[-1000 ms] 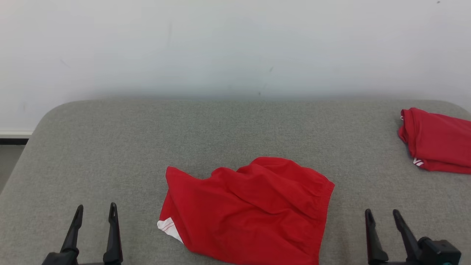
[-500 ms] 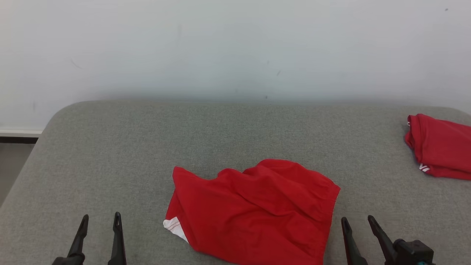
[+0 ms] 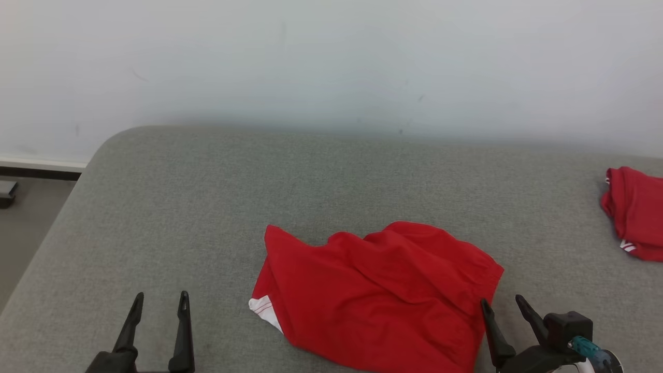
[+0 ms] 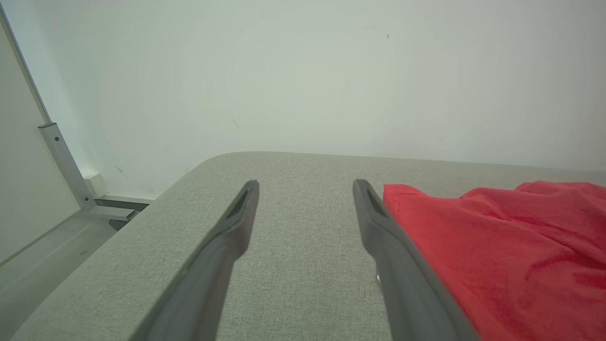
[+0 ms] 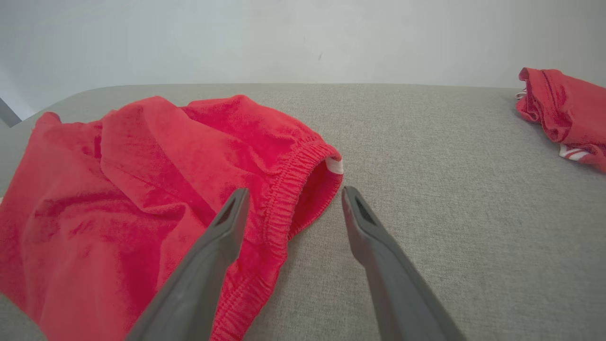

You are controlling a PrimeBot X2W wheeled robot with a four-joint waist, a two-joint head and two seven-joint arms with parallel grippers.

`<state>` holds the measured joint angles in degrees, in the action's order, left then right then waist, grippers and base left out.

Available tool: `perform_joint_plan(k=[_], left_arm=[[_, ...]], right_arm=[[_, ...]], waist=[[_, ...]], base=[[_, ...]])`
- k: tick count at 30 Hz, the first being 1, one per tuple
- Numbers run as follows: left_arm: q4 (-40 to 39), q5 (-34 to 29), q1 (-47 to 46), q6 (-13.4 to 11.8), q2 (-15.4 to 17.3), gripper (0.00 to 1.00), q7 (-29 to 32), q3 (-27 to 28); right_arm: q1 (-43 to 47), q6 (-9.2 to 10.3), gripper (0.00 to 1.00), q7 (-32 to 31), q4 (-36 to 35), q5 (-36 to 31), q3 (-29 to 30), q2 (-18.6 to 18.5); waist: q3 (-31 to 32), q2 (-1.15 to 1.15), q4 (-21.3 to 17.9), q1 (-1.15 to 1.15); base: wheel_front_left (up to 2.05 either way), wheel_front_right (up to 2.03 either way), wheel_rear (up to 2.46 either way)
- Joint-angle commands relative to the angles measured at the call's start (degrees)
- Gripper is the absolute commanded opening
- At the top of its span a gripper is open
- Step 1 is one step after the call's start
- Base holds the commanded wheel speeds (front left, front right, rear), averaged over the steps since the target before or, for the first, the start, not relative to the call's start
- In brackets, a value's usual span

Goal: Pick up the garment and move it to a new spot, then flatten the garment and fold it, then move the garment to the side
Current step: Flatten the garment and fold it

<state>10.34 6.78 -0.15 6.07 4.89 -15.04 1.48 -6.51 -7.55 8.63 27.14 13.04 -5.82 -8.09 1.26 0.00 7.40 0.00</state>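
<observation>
Two red garments lie on one grey padded table (image 3: 207, 197): one crumpled pair of red shorts (image 3: 378, 295) at the table's middle and one folded red garment (image 3: 634, 212) at its right edge. Two grippers, the left gripper (image 3: 161, 296) and the right gripper (image 3: 501, 300), each show two dark fingers (image 4: 236, 222).

Bright, even, diffuse light; shadows soft and faint; no glare; all views sharp, wrist views slightly wide-angle.

Gray pad (image 3: 171, 207) bare left of and behind shorts (image 3: 378, 290); wide gap to second red garment (image 3: 634, 212) at far right; wall (image 3: 331, 62) bounds back.
</observation>
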Motion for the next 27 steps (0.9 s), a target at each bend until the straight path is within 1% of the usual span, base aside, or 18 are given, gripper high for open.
perform_joint_plan(k=[1, 6, 7, 8, 9, 12, 14, 22, 27], left_arm=[[0.3, -0.3, -0.8, 0.3, -0.3, 1.00, -0.2, -0.4], [1.1, -0.3, -1.9, 0.4, -0.5, 1.00, -0.2, -1.0], [1.2, -0.3, -2.0, 0.4, -0.6, 1.00, -0.2, -1.0], [1.4, -0.2, -2.2, 0.5, -0.6, 1.00, -0.2, -1.0], [1.5, -0.1, -2.4, 0.6, -0.6, 1.00, -0.2, -1.0], [1.7, -0.1, -2.7, 0.8, -0.7, 1.00, -0.2, -0.8], [1.7, -0.1, -2.8, 0.8, -0.7, 1.00, -0.2, -0.7], [1.8, -0.3, -4.1, 0.9, -0.9, 1.00, -0.2, -0.4], [2.2, -0.1, -5.9, 1.0, -1.2, 1.00, -0.2, -1.4]], right_arm=[[-1.9, 0.13, 1.00, 0.7, 2.9, 0.5, -0.4, -0.5], [-6.2, 0.13, 1.00, 2.1, 11.1, 1.7, -2.3, -0.4], [-7.2, 0.13, 0.74, 2.5, 12.5, 2.1, -2.9, -0.3], [-8.1, 0.13, 0.20, 2.9, 13.7, 2.4, -3.4, -0.3], [-9.0, 0.13, 0.00, 3.3, 14.8, 2.8, -4.0, -0.3], [-11.5, 0.13, 0.00, 4.7, 16.8, 3.5, -5.5, -0.6], [-12.4, 0.13, 0.00, 5.2, 16.9, 3.9, -5.7, -0.9], [-19.2, 0.13, 0.00, 6.5, 13.1, 6.4, -7.0, -4.2], [-24.8, 0.13, 0.00, 5.5, 14.9, 7.6, -8.1, -6.2]], waist=[[-0.6, 0.00, 1.2, 0.00], [-1.5, 0.00, 2.2, 0.00], [-1.7, 0.00, 2.2, 0.00], [-1.8, 0.00, 2.3, 0.00], [-2.0, 0.00, 2.2, 0.00], [-2.4, 0.00, 1.9, 0.00], [-2.6, 0.00, 1.8, 0.00], [-4.7, 0.00, 0.9, 0.00], [-6.7, 0.00, 1.9, 0.00]], base=[[0.00, 0.00, 0.00], [0.00, 0.00, 0.00], [0.00, 0.00, 0.00], [0.00, 0.00, 0.00], [0.00, 0.00, 0.00], [0.00, 0.00, 0.00], [0.00, 0.00, 0.00], [0.00, 0.00, 0.00], [0.00, 0.00, 0.00]])
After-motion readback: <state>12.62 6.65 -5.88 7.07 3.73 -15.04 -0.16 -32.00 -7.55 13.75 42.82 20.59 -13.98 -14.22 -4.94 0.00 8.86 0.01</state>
